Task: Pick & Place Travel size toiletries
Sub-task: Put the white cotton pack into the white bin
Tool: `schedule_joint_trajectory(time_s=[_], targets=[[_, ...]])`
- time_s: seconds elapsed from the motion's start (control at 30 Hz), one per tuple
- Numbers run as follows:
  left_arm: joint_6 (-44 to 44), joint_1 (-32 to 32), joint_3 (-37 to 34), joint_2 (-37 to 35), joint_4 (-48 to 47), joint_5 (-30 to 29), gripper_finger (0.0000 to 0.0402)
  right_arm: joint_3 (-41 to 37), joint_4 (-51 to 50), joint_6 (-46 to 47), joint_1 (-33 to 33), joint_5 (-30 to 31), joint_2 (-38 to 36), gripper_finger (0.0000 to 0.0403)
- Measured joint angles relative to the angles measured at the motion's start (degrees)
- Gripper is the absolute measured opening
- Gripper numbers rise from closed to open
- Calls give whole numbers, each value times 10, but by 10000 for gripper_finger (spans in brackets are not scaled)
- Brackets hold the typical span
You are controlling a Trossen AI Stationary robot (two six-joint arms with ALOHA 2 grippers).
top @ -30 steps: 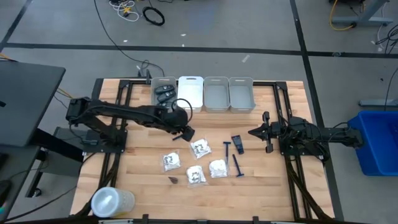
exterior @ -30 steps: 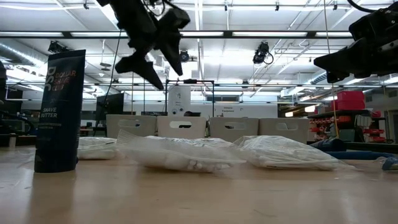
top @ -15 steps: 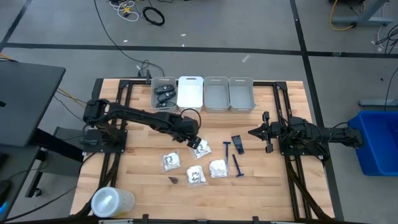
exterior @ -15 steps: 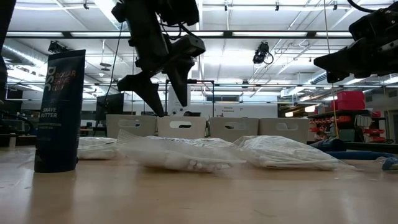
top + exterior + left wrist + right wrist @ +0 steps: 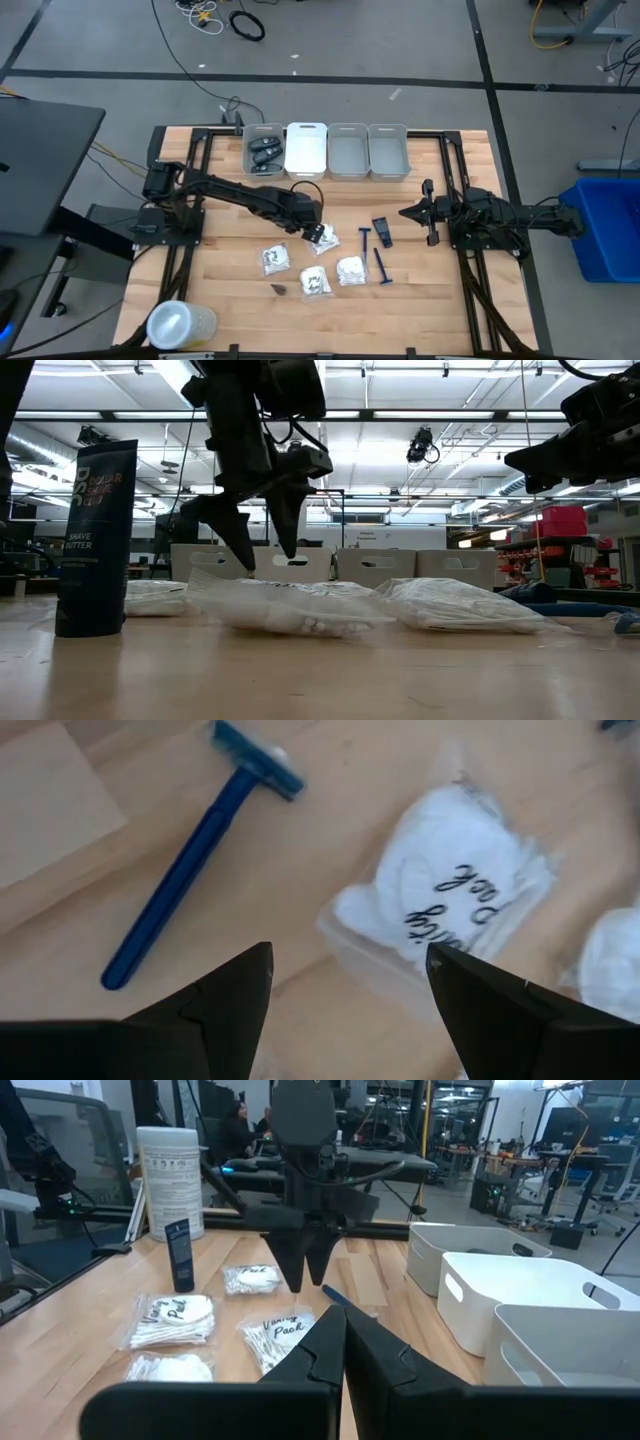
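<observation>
So the thing you're going for right now is the small white crinkly packet with dark print [image 5: 322, 237], lying on the pale wooden worktop [image 5: 220, 290] roughly in the middle, just below the bins. Your left end effector [image 5: 313, 232] is hanging right over it with its fingers spread wide, nothing in them yet. In the left wrist view the packet is sitting just past the two dark fingertips, next to a thin blue T-shaped razor [image 5: 195, 860]. From the low view the tips are looking close to the plastic, but I can't tell if they're touching.

Around it, three more white packets [image 5: 274, 259], [image 5: 314, 282] and [image 5: 350, 270] are waiting on the wood, plus two more blue razors [image 5: 381, 267], a small dark tube standing upright [image 5: 381, 231] and a little dark scrap [image 5: 280, 289] near the front.

Progress-wise, you're looking early on: only the dark oval cases [image 5: 264, 152] are sitting in the grey rectangular plastic bin [image 5: 263, 131] at the far left of the row. The white bin [image 5: 306, 148] and the two grey bins [image 5: 348, 150], [image 5: 388, 150] beside it are looking empty, so most of the sorting is still ahead.

Your right end effector [image 5: 405, 213] is parked off to the right side, pinched closed on nothing.
</observation>
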Motion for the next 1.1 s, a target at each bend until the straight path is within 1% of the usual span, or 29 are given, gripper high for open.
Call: schedule_joint_trajectory(time_s=[0.13,0.2,0.27,0.47,0.77,0.87,1.1], targets=[[-11,-3,-12,1,10,-4,270,0,0,0,0,0,0,14],[-13,-4,-12,12,16,-11,270,0,0,0,0,0,0,13],[-12,-4,-12,24,14,-5,270,0,0,0,0,0,0,14],[-11,-6,-12,61,50,30,270,0,0,0,0,0,0,14],[-13,-6,-11,61,49,39,268,0,-1,0,0,0,0,14],[-10,-6,-11,61,47,42,254,0,-1,0,0,0,0,14],[2,-6,-12,61,43,45,201,0,-1,0,0,0,0,13]])
